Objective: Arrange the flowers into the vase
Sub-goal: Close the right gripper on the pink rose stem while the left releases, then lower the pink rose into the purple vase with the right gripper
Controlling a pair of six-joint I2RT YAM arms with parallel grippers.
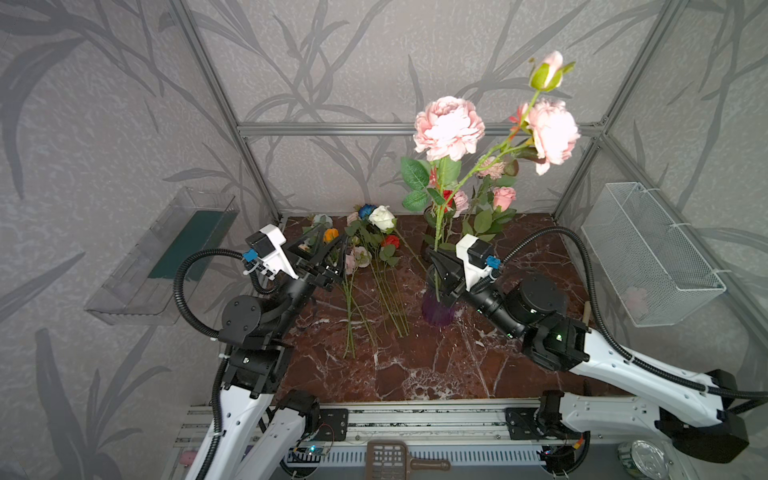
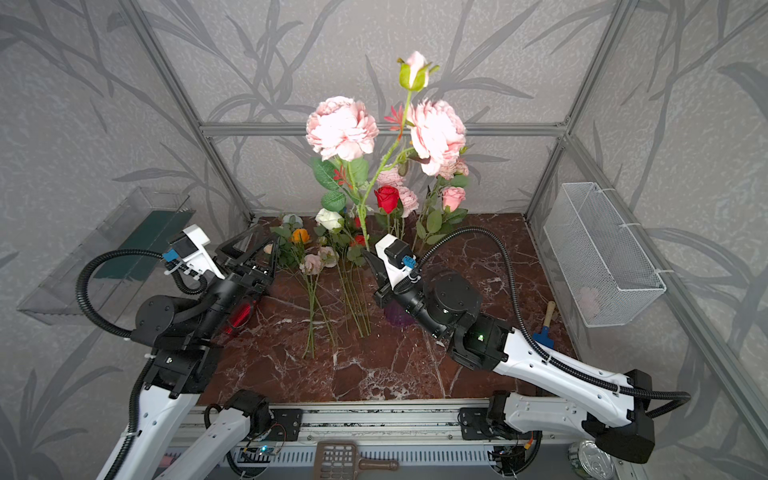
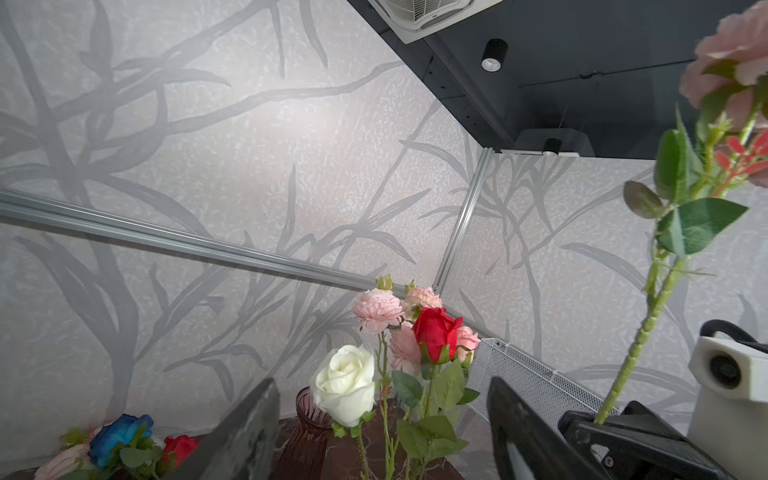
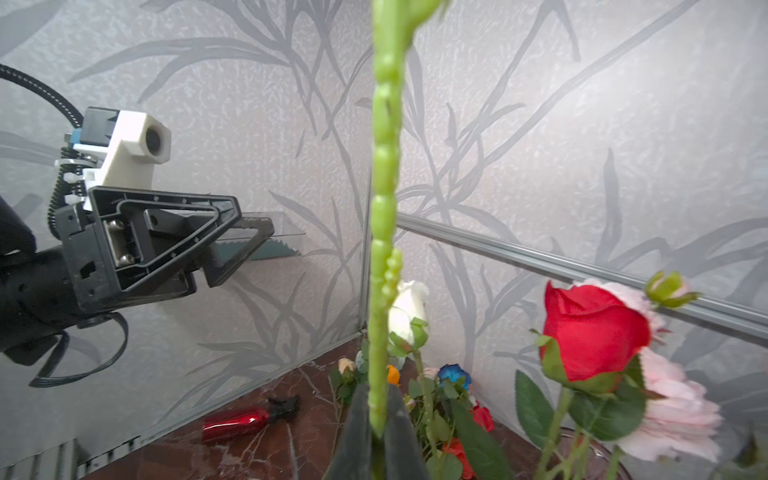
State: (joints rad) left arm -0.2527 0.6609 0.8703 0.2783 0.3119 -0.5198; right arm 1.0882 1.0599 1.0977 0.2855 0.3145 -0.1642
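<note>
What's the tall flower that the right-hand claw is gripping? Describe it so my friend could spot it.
Look at the dark red marble table, then the right claw above it. Pinched in it is a branching green stem, the tallest thing there, and the only flower bearing two big ruffled pale pink blooms and a green-cupped bud on top.

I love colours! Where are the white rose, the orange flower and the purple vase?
white rose [image 1: 382,218], in a top view, on the middle of its bloom.
orange flower [image 1: 330,235], in a top view, on its petals.
purple vase [image 1: 436,313], in a top view, on its rounded lower wall.
</note>
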